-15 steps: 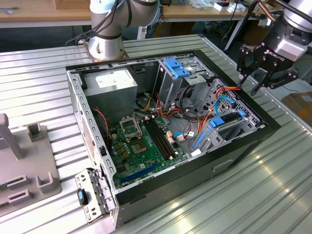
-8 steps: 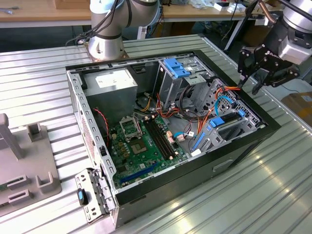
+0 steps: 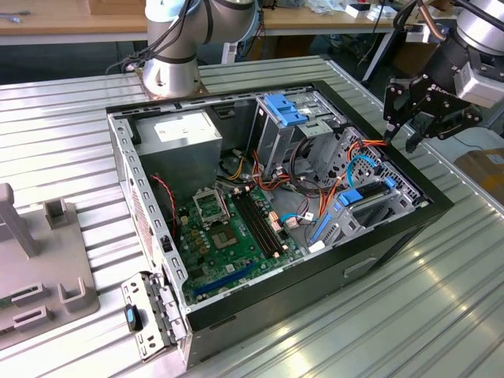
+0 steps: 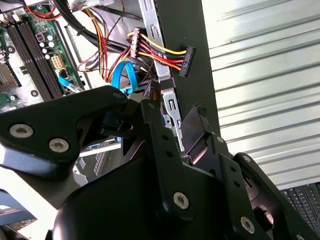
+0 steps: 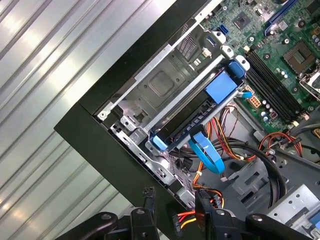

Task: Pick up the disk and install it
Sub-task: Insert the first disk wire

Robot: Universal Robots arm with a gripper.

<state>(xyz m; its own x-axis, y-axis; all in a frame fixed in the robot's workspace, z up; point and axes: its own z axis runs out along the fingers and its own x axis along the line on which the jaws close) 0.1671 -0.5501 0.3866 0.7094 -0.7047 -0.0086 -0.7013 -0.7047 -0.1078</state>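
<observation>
— What is the gripper doing?

— It hangs with its fingers spread and nothing between them, just over the rim of the computer case, on the exterior view's right.

— And the disk?

— It is inside the case, in the grey metal bay at the corner nearest the gripper. It is a flat dark slab seen edge-on, framed by bright blue rails with a broad blue tab at one end. A thin blue cable loops just beside it, between the disk and the gripper.

— Is there any writing?

— There is a pale label on the silver power supply at the case's far corner, but its print is too small to read. The green motherboard carries white markings that are just as unclear.
</observation>
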